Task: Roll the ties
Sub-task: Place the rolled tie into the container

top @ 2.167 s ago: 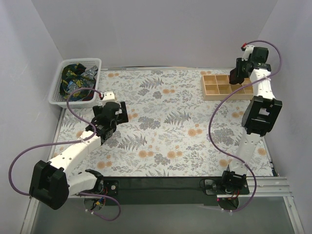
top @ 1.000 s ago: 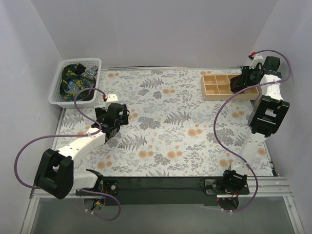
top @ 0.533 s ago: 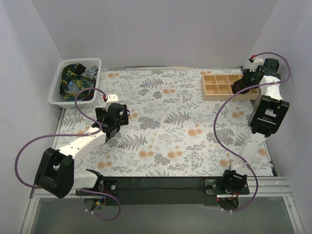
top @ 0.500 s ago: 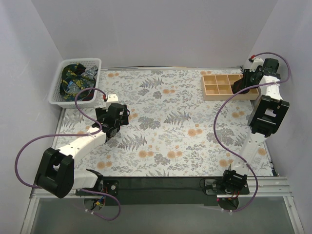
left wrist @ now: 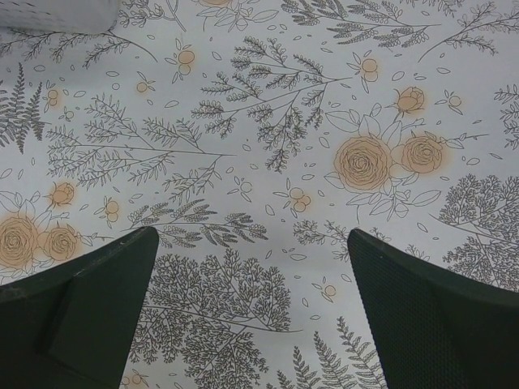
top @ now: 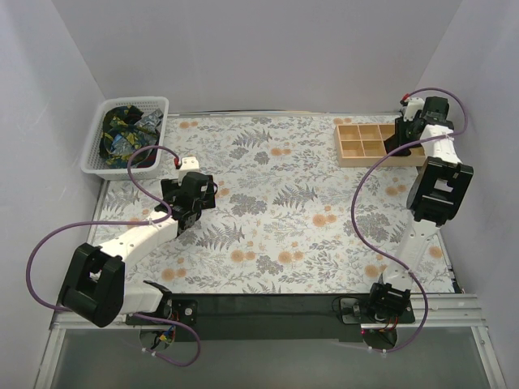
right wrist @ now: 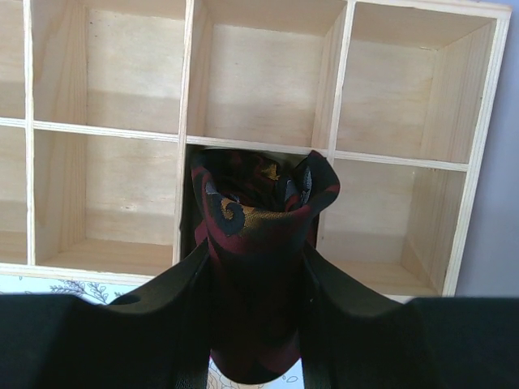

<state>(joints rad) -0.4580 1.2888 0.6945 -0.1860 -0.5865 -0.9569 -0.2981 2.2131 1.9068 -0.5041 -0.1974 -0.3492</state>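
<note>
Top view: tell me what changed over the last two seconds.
The right gripper, shut on a rolled tie, shifted slightly rightward over the wooden tray's right end, then edged back. The left arm shifted its elbow, while the open left gripper barely moved above the table. The basket of ties and the tray stayed put. Nothing was visibly grasped or released.

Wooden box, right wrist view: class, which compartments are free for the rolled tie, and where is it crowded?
Every visible compartment of the wooden box is bare; the rolled tie, clamped in the right gripper, hides part of the near middle one. The floral table between box and basket is mostly open. Crowded: the basket, heaped with ties.
</note>
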